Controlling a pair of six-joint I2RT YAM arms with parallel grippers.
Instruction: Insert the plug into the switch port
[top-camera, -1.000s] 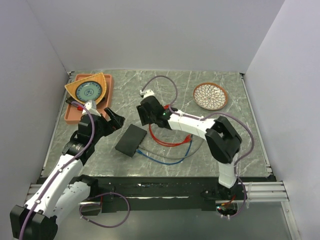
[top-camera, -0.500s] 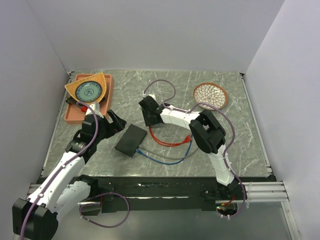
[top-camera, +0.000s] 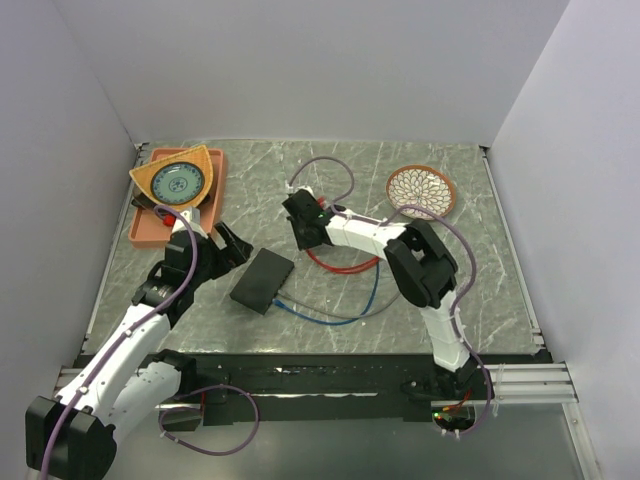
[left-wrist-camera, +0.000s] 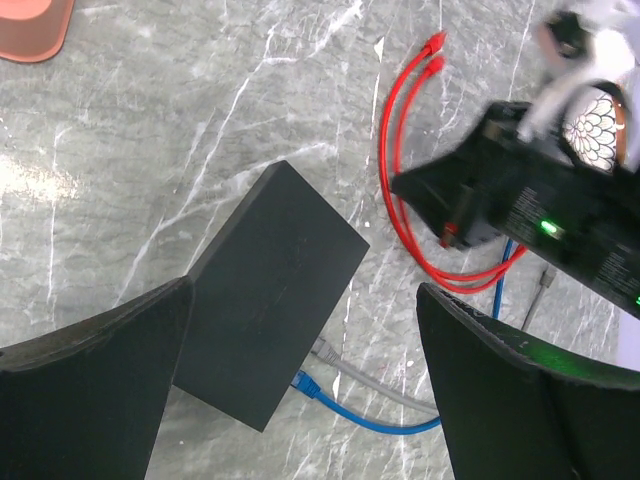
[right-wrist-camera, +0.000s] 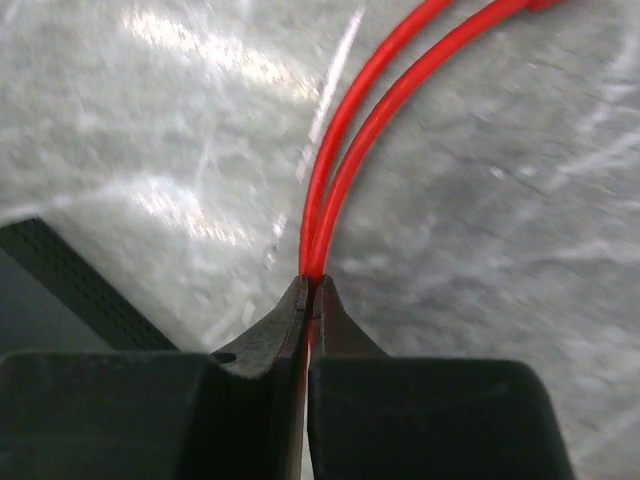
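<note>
Containers. Upper left of the top view: a salmon tray (top-camera: 143, 229) on the counter (top-camera: 460, 290) carries an orange triangular dish (top-camera: 201, 159), and a blue patterned plate (top-camera: 180, 181) sits in that dish. Upper right: a flower-patterned plate (top-camera: 421, 192) lies well apart from the rest.

Other items. Left claw (top-camera: 231, 246): spread wide, just left of the black box (top-camera: 262, 281) and holding nothing. The box lies flat at centre. In the left wrist view a blue plug (left-wrist-camera: 304, 382) and a grey plug (left-wrist-camera: 322, 348) meet its lower right edge. The switch port itself cannot be made out.

Right claw (right-wrist-camera: 308, 285): pressed together, pinching the doubled red cable (right-wrist-camera: 400, 100) just right of the box. The red plugs (left-wrist-camera: 434, 45) lie loose on the counter at the upper centre of the left wrist view, apart from the box.
</note>
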